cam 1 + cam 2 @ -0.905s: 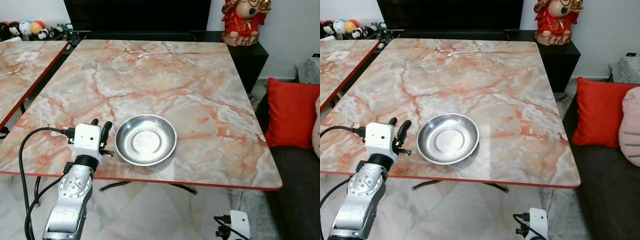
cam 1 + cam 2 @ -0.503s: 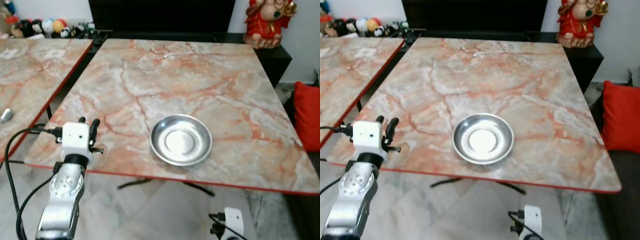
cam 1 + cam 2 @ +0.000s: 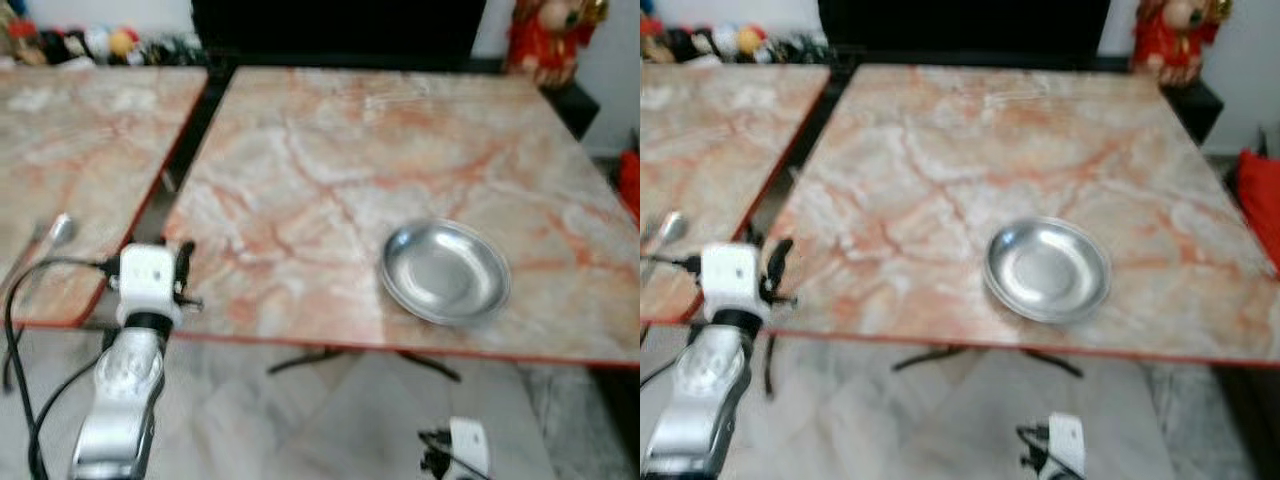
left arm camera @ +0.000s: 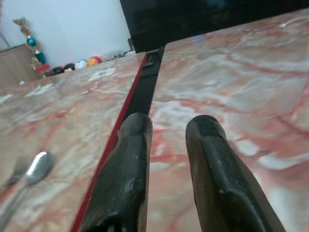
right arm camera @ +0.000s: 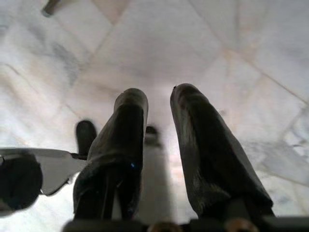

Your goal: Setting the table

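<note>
With a steel bowl already resting near the front edge of the marble table, the cutlery is probably next: a spoon and fork lie on the neighbouring table. The left gripper hovers over the gap between the tables, fingers slightly parted and holding nothing. The right gripper hangs idle over the floor, likewise parted and unladen.

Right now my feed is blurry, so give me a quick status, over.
Left gripper open, raised over the gap between tables. Right gripper open, hanging above the floor. Steel bowl on the main table. Spoon on the side table.
</note>
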Available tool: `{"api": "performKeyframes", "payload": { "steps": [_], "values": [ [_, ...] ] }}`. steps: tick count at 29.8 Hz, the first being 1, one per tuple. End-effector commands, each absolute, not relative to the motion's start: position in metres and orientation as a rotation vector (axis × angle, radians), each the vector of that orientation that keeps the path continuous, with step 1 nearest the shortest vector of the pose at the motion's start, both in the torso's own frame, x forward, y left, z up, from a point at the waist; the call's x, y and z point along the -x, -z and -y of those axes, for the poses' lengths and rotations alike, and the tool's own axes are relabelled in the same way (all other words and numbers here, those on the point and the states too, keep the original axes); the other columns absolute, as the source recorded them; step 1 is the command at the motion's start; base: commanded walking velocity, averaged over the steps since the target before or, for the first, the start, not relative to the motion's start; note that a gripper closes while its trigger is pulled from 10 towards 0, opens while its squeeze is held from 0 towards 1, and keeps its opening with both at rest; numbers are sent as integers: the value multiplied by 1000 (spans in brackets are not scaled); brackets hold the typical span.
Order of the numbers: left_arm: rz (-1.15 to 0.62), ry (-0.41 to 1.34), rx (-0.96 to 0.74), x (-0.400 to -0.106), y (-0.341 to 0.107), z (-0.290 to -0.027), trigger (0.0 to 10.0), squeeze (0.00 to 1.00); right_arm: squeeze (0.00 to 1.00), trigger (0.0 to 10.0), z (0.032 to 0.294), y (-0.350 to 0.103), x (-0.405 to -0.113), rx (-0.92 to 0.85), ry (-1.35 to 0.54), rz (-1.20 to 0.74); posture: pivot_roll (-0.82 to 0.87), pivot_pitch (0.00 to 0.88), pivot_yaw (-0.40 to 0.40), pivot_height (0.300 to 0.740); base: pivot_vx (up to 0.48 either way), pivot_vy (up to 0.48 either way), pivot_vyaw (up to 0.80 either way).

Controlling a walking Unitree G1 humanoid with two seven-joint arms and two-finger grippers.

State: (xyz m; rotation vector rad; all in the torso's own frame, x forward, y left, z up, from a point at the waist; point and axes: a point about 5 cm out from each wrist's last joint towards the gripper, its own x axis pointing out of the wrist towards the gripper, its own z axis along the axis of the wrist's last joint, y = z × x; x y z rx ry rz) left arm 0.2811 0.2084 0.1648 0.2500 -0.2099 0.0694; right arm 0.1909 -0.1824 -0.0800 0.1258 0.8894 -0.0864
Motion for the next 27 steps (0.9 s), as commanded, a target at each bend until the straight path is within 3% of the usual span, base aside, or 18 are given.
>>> {"api": "performKeyframes", "payload": {
  "steps": [1,18,22,27],
  "values": [
    [227,-51,-240,-280,-167,-203,10000,0,0,10000,187,84,-183,-122,104,-918,39,111,9,740,0,480,0],
    [229,-65,-235,-280,-167,-205,10000,0,0,10000,186,81,-188,-94,84,-900,44,101,2,740,0,480,0],
    [230,-67,-235,-280,-168,-205,10000,0,0,10000,181,82,-188,-99,75,-903,44,102,3,740,0,480,800],
    [230,-63,-237,-280,-168,-206,10000,0,0,10000,178,82,-188,-108,80,-905,42,101,4,740,0,480,0]
  ]
}}
